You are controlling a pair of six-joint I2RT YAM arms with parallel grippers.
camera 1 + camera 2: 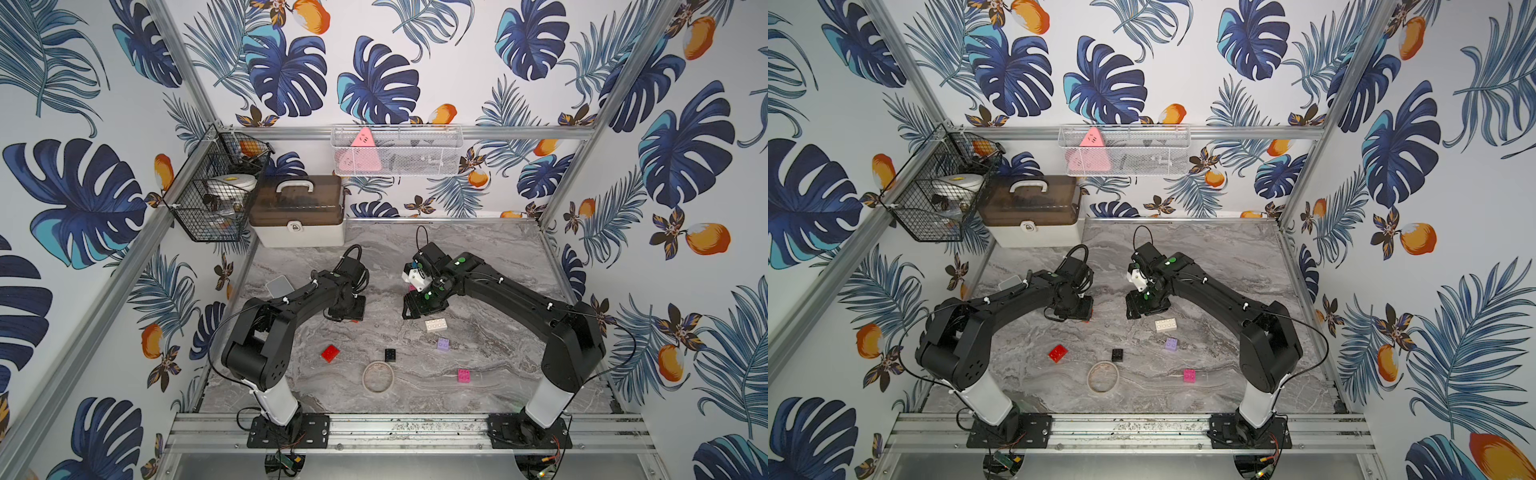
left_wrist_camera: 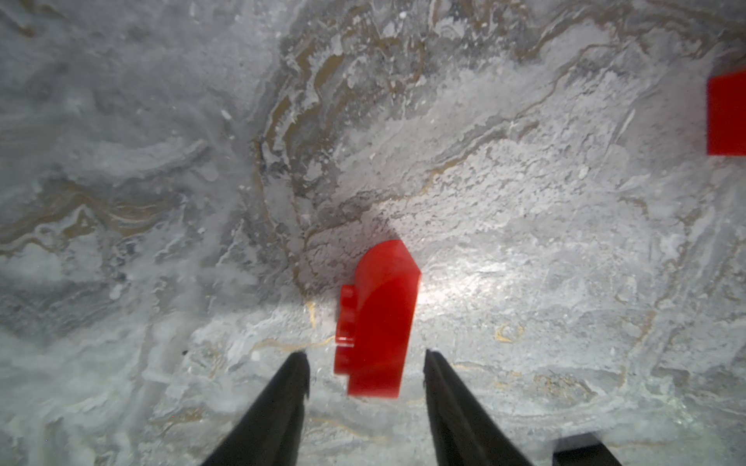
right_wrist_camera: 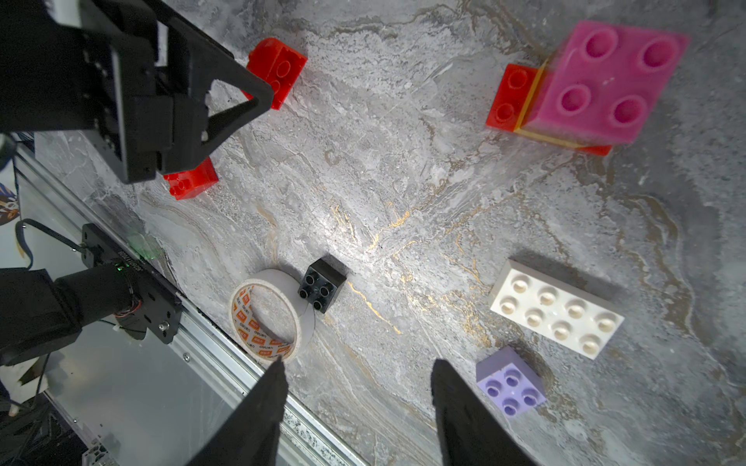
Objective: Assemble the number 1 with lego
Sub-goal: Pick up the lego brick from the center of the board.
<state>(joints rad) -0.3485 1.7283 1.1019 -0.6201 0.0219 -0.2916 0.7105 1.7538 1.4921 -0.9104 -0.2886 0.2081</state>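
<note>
Two jaws of the left tool [image 2: 366, 356] flank a red brick [image 2: 379, 314] — not touching.

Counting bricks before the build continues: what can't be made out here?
- Bricks under the pink top brick: right wrist view, it covers all but the edge of a yellow layer and the end of a red bottom brick; in both top views the right arm hides most of them.
- Red brick at the frame edge: left wrist view, cut off.
- Left gripper: both top views, jaws hidden beneath the left arm.
</note>
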